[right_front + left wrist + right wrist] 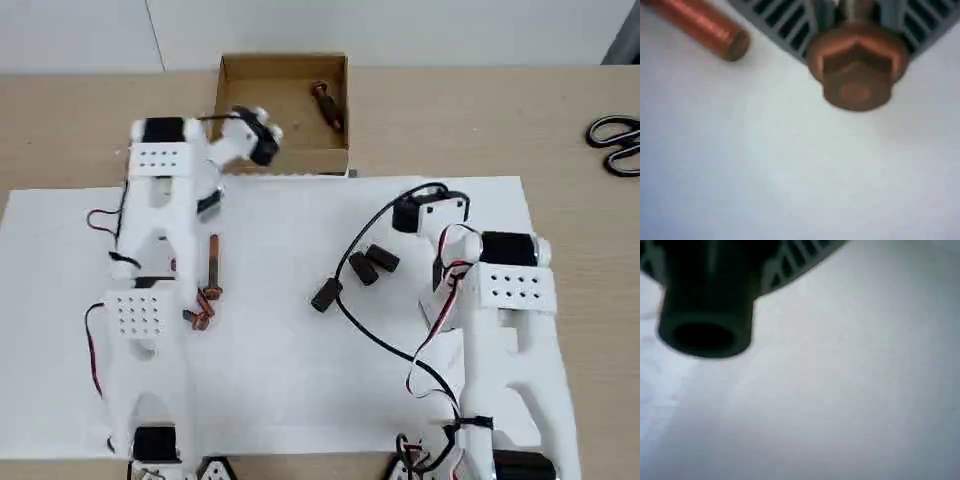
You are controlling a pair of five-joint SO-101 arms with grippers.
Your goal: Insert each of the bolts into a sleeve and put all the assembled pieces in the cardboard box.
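Observation:
My left gripper (855, 12) is shut on a copper bolt (856, 70). Its hex head faces the camera, just above the white paper, between grey ribbed fingers (775, 17). The shaft end of a second bolt (705, 27) lies close by. My right gripper (710, 260) is shut on a black sleeve (705, 315), whose open bore faces the camera low over the paper. From above, copper bolts (210, 285) lie beside the left arm. Three loose black sleeves (362, 268) lie mid-sheet, left of the right arm. The cardboard box (235, 110) at the back holds one assembled piece (325, 105).
A white paper sheet (280, 380) covers the wooden table. Black cables (370, 335) loop from the right arm across the sheet near the sleeves. Scissors (615, 140) lie at the far right edge. Open paper stretches between the two arms toward the front.

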